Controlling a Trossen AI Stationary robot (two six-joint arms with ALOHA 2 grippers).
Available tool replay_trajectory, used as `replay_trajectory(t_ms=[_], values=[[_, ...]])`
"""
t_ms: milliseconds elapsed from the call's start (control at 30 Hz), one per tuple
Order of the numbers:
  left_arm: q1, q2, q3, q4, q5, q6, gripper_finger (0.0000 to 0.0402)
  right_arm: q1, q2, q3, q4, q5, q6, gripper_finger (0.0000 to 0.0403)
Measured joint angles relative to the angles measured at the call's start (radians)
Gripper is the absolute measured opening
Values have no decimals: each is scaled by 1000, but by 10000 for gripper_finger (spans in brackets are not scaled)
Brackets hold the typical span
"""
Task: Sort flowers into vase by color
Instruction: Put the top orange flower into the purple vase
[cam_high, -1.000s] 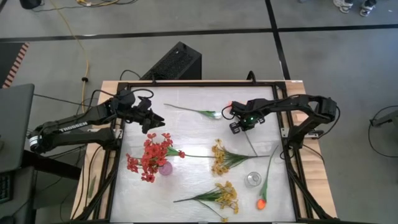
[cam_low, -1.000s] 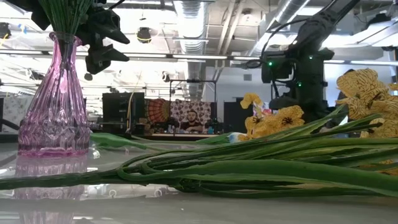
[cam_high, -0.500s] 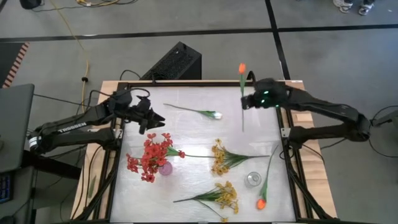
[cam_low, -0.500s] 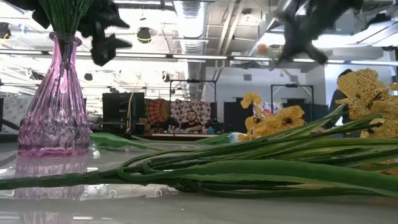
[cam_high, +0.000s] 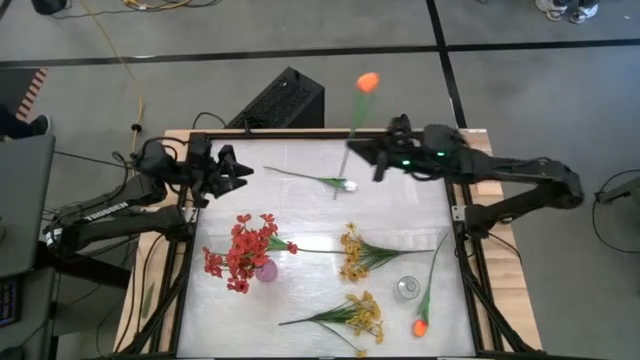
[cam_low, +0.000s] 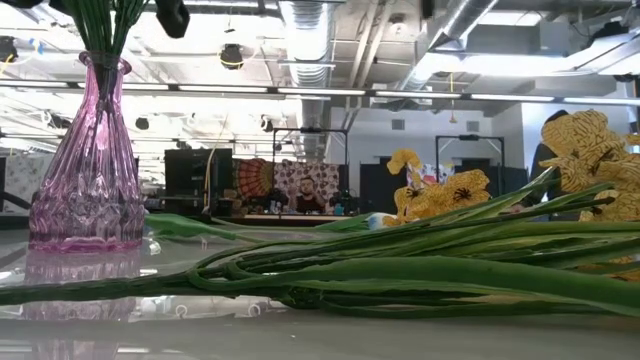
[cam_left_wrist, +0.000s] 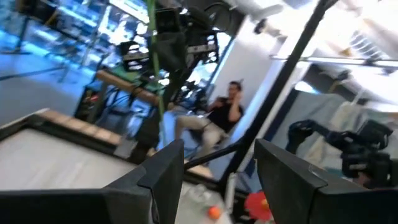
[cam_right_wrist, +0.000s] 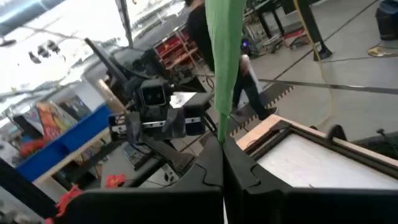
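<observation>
Above the bench's far edge, the right gripper (cam_high: 378, 158) is pressed together on the green stem of an orange tulip (cam_high: 367, 82), which is lifted clear of the bench (cam_high: 300, 210), its bloom shown beyond the far rim in the high view. That pinch is seen close only in the right wrist view, where the stem (cam_right_wrist: 224, 56) rises from between the closed fingers (cam_right_wrist: 205, 171). The right arm is stretched across from the right side. The left gripper (cam_high: 232, 172) is held spread near the far left corner, its parted fingers (cam_left_wrist: 165, 171) shown in the left wrist view. "TROSSEN" is partly legible on the left arm. Red flowers (cam_high: 240, 250) are stood in a pink vase (cam_low: 88, 160); yellow sprays (cam_high: 355, 255), a white bud (cam_high: 340, 184) and another orange tulip (cam_high: 421, 326) lie on the bench.
</observation>
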Motion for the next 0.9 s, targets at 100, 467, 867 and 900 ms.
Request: replay_trajectory(t_ms=[100, 467, 867, 900], values=[[0, 17, 0, 45, 9, -47, 183, 21, 118, 119, 3, -28, -41, 14], [0, 109, 20, 72, 9, -75, 183, 28, 508, 545, -2, -222, -150, 20], [40, 185, 186, 2, 33, 42, 183, -13, 710, 813, -11, -397, -134, 21], [43, 189, 195, -11, 33, 43, 183, -13, 716, 821, -11, -399, -134, 21]])
